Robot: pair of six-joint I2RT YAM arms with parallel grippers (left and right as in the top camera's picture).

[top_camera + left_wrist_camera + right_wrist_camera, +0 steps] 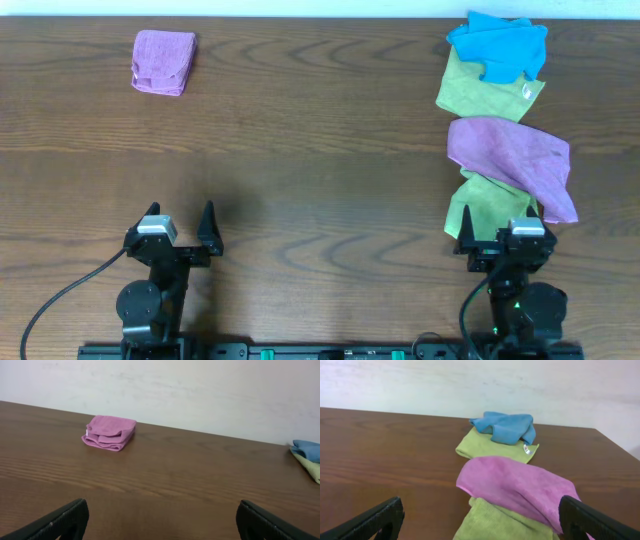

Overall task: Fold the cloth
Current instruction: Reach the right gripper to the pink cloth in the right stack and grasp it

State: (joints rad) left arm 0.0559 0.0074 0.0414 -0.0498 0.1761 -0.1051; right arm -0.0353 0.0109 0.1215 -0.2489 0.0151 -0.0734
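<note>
Left gripper (180, 216) and right gripper (499, 220) gape wide, empty, cloth (510, 155) near the right.

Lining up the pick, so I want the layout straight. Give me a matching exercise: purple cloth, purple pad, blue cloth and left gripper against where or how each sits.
Things:
1 purple cloth
2 purple pad
3 blue cloth
4 left gripper

Places or states:
A folded, far left of the table
B crumpled on the far green cloth
C open, holding nothing
D draped across the near green cloth

Pairs: 1-D; 2-A; 3-B; 4-C
</note>
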